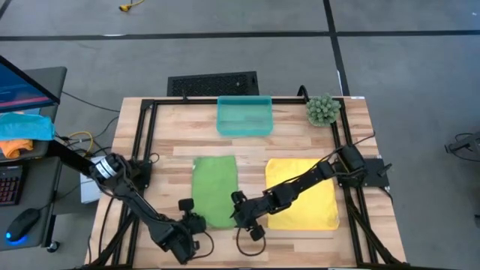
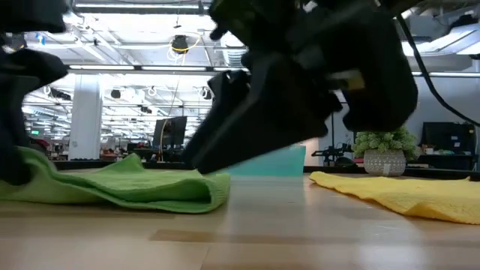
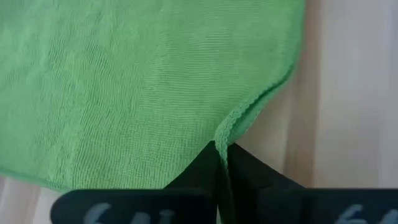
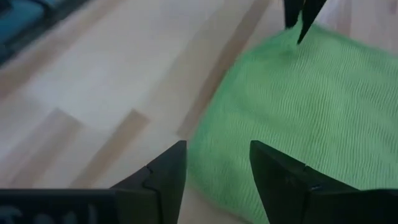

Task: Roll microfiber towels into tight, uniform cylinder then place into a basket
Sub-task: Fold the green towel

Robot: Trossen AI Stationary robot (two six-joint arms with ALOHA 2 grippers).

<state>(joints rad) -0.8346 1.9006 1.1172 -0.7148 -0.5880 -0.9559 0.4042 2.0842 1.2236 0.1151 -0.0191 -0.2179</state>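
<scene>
Wooden table (image 1: pixel 300 139); left hand (image 3: pixel 221 163) pinching green towel (image 1: pixel 214 189) corner

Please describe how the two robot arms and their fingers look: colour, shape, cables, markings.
Both arms are black with jointed segments. The left arm has a silver metal band near its base. Thin black cables loop beside both grippers. The right gripper has two dark, wedge-shaped fingers. Pale, unreadable lettering shows on the left gripper.

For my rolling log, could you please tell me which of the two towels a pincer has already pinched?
The green towel: the left pincer is shut on its near corner. The yellow towel lies flat, ungripped.
</scene>
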